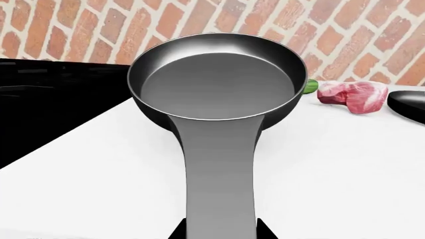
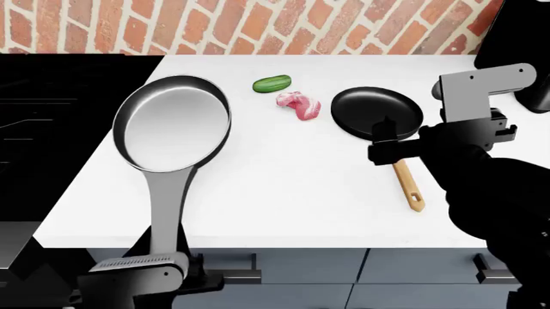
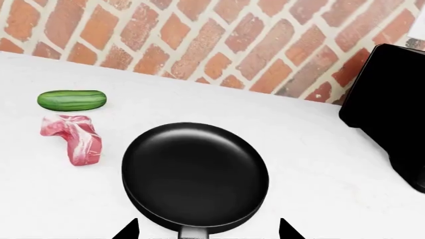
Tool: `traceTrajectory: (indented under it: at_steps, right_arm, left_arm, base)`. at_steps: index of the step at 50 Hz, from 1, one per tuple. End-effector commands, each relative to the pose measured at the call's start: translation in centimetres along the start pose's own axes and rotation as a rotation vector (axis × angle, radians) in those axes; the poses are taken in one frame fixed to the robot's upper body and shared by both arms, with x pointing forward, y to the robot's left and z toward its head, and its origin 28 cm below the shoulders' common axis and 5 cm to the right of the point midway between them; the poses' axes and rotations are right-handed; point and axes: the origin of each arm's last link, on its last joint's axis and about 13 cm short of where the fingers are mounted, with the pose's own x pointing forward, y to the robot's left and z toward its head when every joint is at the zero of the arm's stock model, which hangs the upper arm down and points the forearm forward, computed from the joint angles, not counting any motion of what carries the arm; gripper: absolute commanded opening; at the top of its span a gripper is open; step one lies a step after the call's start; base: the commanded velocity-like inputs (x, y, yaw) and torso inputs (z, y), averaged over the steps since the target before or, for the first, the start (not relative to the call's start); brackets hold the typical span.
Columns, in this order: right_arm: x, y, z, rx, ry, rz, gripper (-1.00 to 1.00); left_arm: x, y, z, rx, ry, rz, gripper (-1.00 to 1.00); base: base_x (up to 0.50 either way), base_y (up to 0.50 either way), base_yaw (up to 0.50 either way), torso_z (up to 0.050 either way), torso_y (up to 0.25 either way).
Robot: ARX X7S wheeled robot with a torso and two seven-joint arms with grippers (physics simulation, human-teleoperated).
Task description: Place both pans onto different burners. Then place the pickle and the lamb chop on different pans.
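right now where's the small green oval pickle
In the head view the small green oval pickle lies on the white counter near the brick wall, just behind the pink lamb chop, between the two pans.

Black pan [image 3: 194, 178] btwn open jaws; pickle [image 3: 71, 100], lamb chop [image 3: 74, 139] beside.

Colours on the white counter [image 2: 284, 193]

Grey metal pan [image 2: 172, 125] at left, black pan [image 2: 377, 111] with tan wooden handle at right; green pickle [image 2: 272, 83], pink white-marbled lamb chop [image 2: 298, 105]; red-brown brick wall [image 2: 257, 26] along the top.
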Motion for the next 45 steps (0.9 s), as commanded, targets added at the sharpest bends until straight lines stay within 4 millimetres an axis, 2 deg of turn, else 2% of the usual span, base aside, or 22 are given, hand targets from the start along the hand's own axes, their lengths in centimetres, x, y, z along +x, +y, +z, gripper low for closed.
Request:
traceTrajectory:
  at_steps: [1,7,15,29,36,45]
  right_arm:
    - [0.5,0.5,-0.8,-0.003,-0.004,0.004,1.00]
    - [0.7,0.6,-0.9,-0.001,0.024,-0.012,1.00]
    - [0.8,0.0,-0.7,-0.063,0.171,-0.001,1.00]
    - [3.1,-1.0,1.1,-0.019,0.353,0.040,1.00]
    - [4.6,-1.2,1.3,-0.014,0.411,0.065,1.00]
    - [5.6,-1.4,1.3,-0.008,0.456,0.057,1.00]
  left_arm:
    - [1.0,0.3,0.6,-0.035,-0.074,0.011,-1.00]
    - [1.0,0.6,0.9,-0.059,-0.087,0.013,-1.00]
    - [1.2,0.9,0.6,-0.079,-0.094,0.010,-1.00]
    - [0.9,0.9,0.6,-0.088,-0.114,-0.008,-1.00]
    - [0.8,0.8,0.6,-0.088,-0.115,-0.015,-1.00]
    - [0.8,0.8,0.7,-0.089,-0.115,-0.021,-1.00]
  base:
    - [0.00,0.00,0.00,0.000,0.000]
    - [0.00,0.00,0.00,0.002,0.002]
    - [0.00,0.00,0.00,0.000,0.001]
    - [0.00,0.00,0.00,0.001,0.001]
    - [0.00,0.00,0.00,0.000,0.001]
    - [0.00,0.00,0.00,0.001,0.002]
